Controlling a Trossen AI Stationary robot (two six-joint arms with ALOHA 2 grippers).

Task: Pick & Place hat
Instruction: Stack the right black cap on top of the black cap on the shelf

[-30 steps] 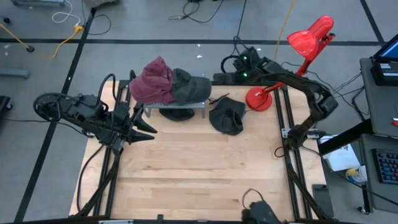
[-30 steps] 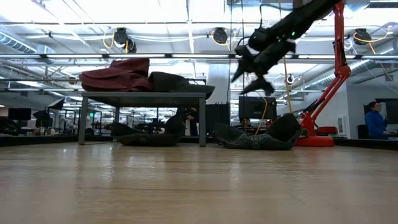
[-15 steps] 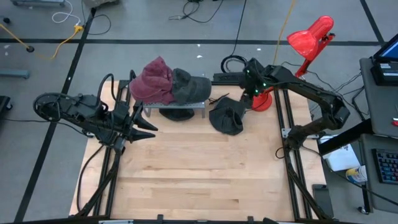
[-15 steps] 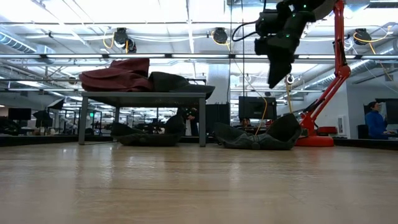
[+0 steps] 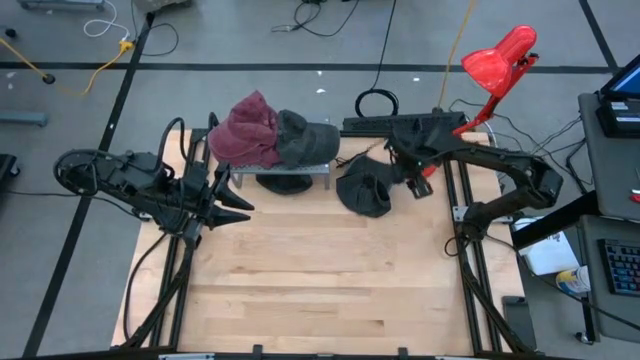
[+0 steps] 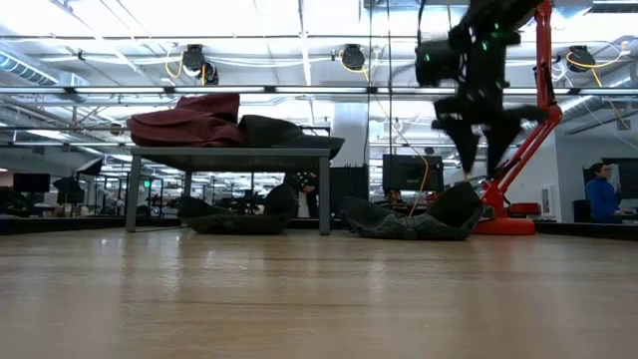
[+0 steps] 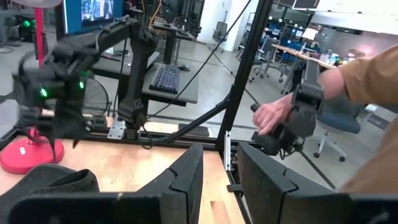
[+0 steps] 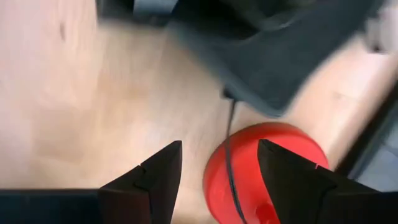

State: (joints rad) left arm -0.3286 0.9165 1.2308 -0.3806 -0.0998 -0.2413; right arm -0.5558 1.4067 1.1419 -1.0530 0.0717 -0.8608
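While the right hand (image 5: 418,183), fingers apart and empty, hangs beside the crumpled dark fabric hat (image 5: 365,187) on the wooden tabletop (image 5: 320,270), it could snag the red desk lamp's round base (image 8: 267,165).

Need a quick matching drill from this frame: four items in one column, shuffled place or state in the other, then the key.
Items:
1. maroon hat
2. dark hat
3. red lamp
4. right gripper

Places or states:
A. fingers open, pointing down, above the table
B. on the small rack, beside a grey hat
C. lying on the wood tabletop, right of the rack
D. base at the table's far right corner

Pairs: 1-B, 2-C, 3-D, 4-A
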